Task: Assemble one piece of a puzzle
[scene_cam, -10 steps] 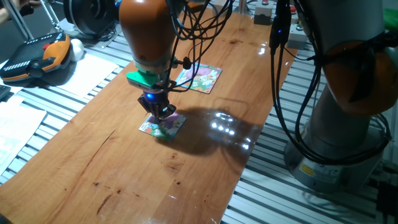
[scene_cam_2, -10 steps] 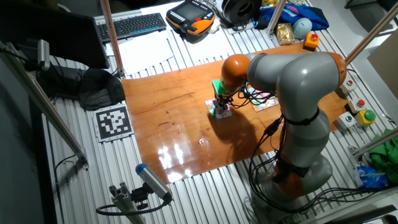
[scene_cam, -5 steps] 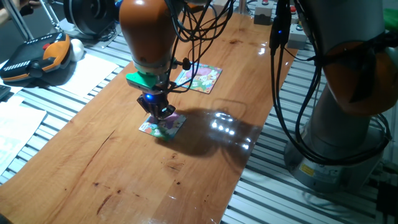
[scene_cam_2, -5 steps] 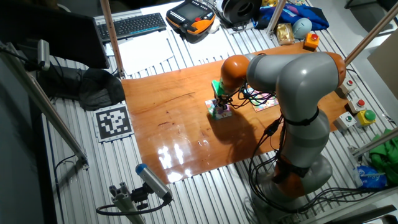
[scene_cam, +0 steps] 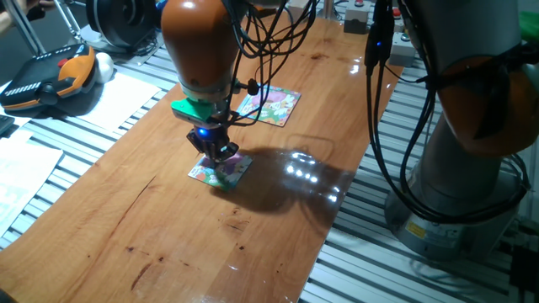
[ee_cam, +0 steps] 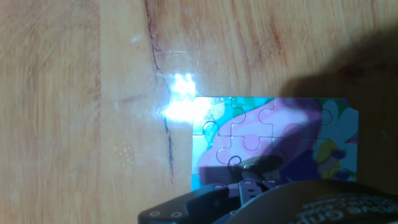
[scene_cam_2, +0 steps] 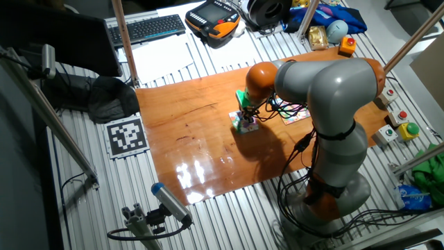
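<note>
On the wooden table (scene_cam: 126, 219), claw (scene_cam: 217, 154) over the puzzle (scene_cam: 221, 169), second puzzle (scene_cam: 271, 106) nearby

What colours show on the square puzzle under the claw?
Mostly purple-pink, with teal-green and whitish patches, on the flat square cartoon puzzle; hand view shows it best.

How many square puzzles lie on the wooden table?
2: one puzzle directly under the gripper, the other puzzle farther back on the table. None seems hidden.

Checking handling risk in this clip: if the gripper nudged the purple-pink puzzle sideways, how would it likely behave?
The puzzle lies flat on the glossy wooden table, so it would probably slide easily, not tip. Its visible interlocking seams suggest it could flex or split if lifted by one edge. It looks thin and likely light under the gripper.
</note>
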